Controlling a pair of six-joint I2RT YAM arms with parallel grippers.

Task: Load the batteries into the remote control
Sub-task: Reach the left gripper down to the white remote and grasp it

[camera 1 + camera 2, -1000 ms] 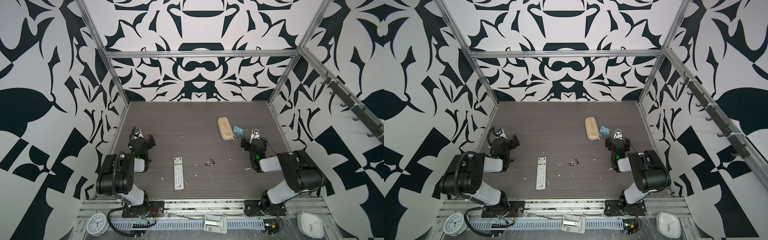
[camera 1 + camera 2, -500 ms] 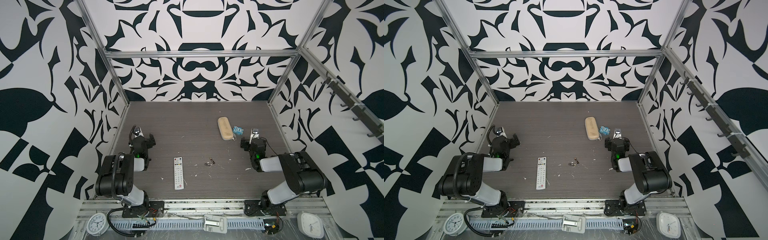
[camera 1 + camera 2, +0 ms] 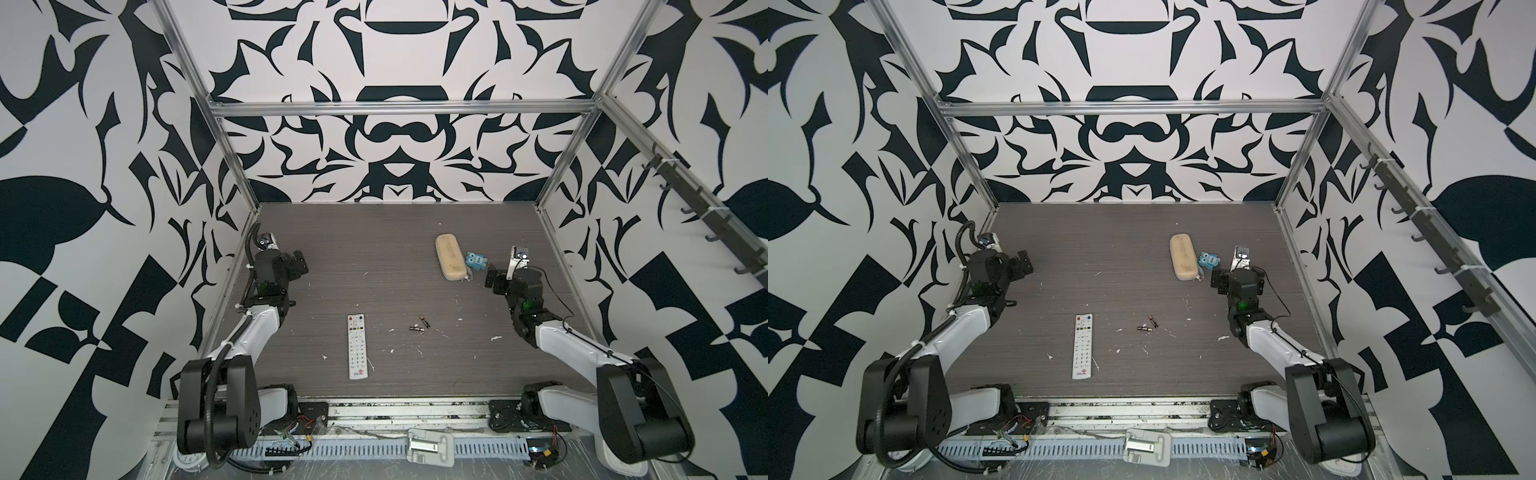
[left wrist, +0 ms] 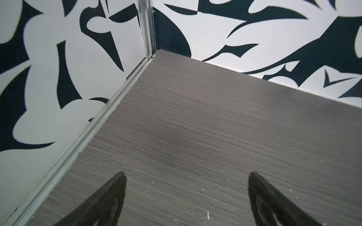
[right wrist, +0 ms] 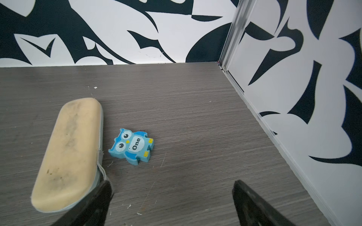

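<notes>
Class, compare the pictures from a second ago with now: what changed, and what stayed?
The left arm and right arm shifted: elbows swung toward the near rail, the left end effector and right end effector edged toward the back wall. Nothing was gripped or released; both stay open. The remote control, batteries, beige case and blue owl lie unmoved.

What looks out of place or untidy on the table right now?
Small white scraps lie scattered over the table near the remote control and the batteries. The beige case carries dark smudges. A blue owl piece beside it has no part in the task.
</notes>
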